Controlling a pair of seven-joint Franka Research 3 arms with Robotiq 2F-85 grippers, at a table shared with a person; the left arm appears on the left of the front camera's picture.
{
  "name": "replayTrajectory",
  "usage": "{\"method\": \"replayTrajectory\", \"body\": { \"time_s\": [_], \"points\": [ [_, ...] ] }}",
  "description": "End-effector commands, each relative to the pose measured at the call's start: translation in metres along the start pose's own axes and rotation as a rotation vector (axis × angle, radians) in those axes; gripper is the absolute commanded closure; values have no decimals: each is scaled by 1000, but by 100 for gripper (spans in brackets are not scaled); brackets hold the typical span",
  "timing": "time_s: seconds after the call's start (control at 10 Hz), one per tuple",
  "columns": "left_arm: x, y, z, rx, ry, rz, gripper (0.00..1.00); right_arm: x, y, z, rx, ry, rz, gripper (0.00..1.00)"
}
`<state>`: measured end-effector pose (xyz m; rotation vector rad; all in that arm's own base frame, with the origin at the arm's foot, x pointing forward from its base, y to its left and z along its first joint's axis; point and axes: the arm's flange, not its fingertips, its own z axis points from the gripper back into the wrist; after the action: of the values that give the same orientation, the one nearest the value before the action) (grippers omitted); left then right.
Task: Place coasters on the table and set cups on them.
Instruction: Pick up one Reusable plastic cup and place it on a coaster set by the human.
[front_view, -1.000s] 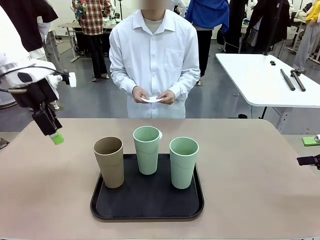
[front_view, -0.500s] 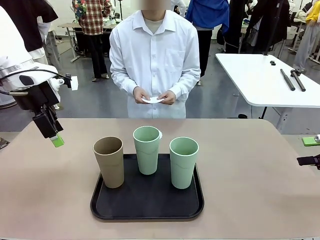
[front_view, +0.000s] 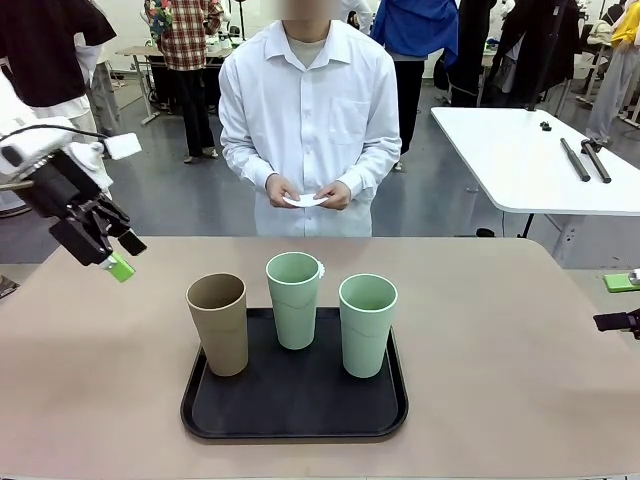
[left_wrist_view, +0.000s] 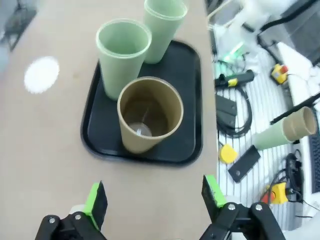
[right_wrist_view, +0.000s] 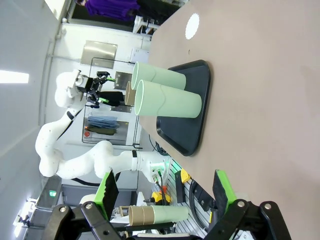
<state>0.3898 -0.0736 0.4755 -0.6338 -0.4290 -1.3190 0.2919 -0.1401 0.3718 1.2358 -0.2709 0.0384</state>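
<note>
Cups (front_view: 295, 300) stand together on the black tray (front_view: 290, 425), mid-table (front_view: 500, 400). I see my left gripper (front_view: 125, 255) hanging open and empty, well left of them. One coaster (left_wrist_view: 41, 74) lies just beyond the tray. My right gripper (right_wrist_view: 165, 190) gapes too, holding nothing.

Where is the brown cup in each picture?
Front view: the brown cup stands left of centre, at the left end of the black tray.
Left wrist view: it is in the middle of the picture, the closest cup on the tray.
Right wrist view: a brown sliver peeks out behind the green cups, upper middle.
Shared landmark: the black tray under all three cups.
</note>
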Motion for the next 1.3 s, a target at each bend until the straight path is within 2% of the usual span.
{"method": "replayTrajectory", "body": {
  "time_s": [0.0, 0.1, 0.3, 0.4, 0.5, 0.8, 1.1, 1.2],
  "points": [
    [-38, 22, -4, -180, -227, -150, 0, 2, -1, 0, 11, -11, 5, 0],
    [-58, 34, -13, -183, -360, -253, 0, 2, -1, 0, 11, -11, 5, 0],
    [-90, 50, -38, -216, -527, -340, 0, 2, -1, 0, 11, -11, 5, 0],
    [-104, 56, -54, -181, -586, -370, 0, 2, -1, 0, 11, -11, 5, 0],
    [-114, 62, -68, -173, -610, -344, 0, 2, -1, 0, 11, -11, 5, 0],
    [-128, 69, -99, -158, -600, -233, 0, 2, -1, 0, 11, -11, 5, 0],
    [-135, 76, -115, -227, -576, -194, 0, 2, -1, 0, 11, -11, 5, 0],
    [-133, 71, -113, -209, -512, -224, 0, 2, -1, 0, 11, -11, 5, 0]
  ]
}}
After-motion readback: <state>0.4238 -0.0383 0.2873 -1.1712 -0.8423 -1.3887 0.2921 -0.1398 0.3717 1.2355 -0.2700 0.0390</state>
